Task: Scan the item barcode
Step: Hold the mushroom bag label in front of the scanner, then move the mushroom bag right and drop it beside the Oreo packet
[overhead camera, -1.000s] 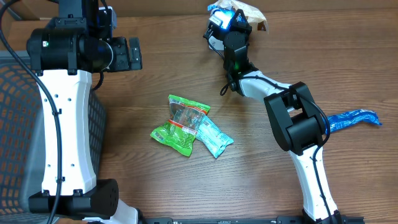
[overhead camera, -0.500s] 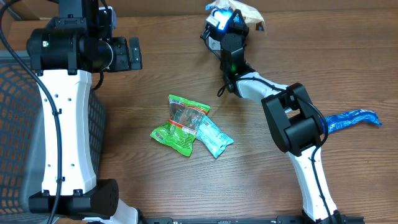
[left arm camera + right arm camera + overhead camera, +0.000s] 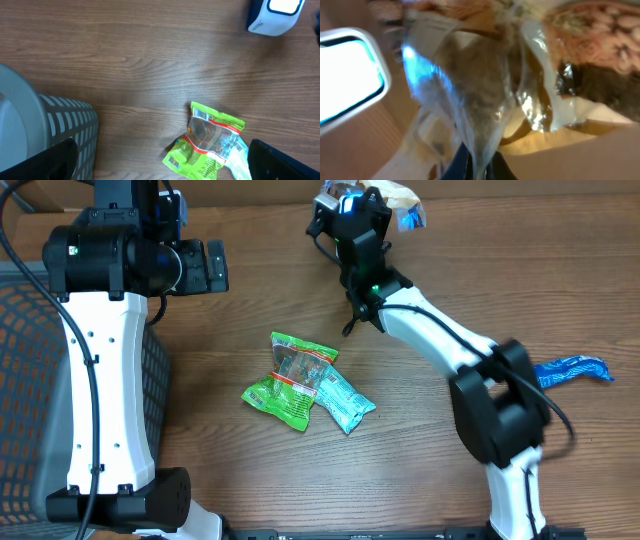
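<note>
My right gripper [image 3: 471,169] is clenched on one edge of the snack packet [image 3: 480,90]. Its long axis points straight out ahead of the fingertips, and the scanner [image 3: 345,75] glows just to their left. My left gripper [image 3: 214,266] stands released.

Right jaws hold a brown snack packet [image 3: 403,198] at the far edge; a green and a light-blue packet lie mid-table
</note>
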Robot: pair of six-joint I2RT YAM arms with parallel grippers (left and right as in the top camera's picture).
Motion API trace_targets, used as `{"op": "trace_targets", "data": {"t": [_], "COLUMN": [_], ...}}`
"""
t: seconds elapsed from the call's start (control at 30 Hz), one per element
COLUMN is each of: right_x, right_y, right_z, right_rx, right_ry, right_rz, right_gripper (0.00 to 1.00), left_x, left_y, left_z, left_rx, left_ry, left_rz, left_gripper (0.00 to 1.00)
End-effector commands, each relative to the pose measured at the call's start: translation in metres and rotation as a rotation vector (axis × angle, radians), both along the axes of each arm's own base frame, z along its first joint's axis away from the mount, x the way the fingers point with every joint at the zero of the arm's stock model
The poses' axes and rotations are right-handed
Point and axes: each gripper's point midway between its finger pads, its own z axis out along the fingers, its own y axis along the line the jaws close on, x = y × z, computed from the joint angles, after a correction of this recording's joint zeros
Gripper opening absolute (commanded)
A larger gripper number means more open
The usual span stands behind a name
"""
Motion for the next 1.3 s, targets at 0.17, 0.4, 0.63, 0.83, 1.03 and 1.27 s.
{"op": "trace_targets", "data": {"t": [0.17,0.4,0.63,0.83,1.03,1.27], "right_x": [-0.097,-0.148,-0.152,-0.14,-0.147,-0.167], "right_y": [0.041,0.044,-0.04,-0.182,-0.298,-0.362], "right_z": [0.045,0.022,-0.008,-0.022,-0.058,-0.123], "right_rx": [0.401,1.023,1.392,1.682,1.815,1.883], "right_ry": [0.247,0.6,0.841,0.737,0.554,0.43], "right_rz": [0.119,0.002,-0.347,-0.752,-1.007,-1.193], "right_gripper": [0.04,0.04,0.04,0.04,0.04,0.08], "left_x": [0.0,0.0,0.0,0.0,0.0,0.0], "left_y": [0.003,0.003,0.003,0.003,0.003,0.003], "left_z": [0.008,0.008,0.008,0.008,0.008,0.008], "left_rx": [0.018,0.018,0.018,0.018,0.018,0.018], "left_ry": [-0.023,-0.023,-0.023,-0.023,-0.023,-0.023], "left_rz": [-0.007,-0.007,-0.007,-0.007,-0.007,-0.007], "left_gripper": [1.0,1.0,1.0,1.0,0.99,1.0]}}
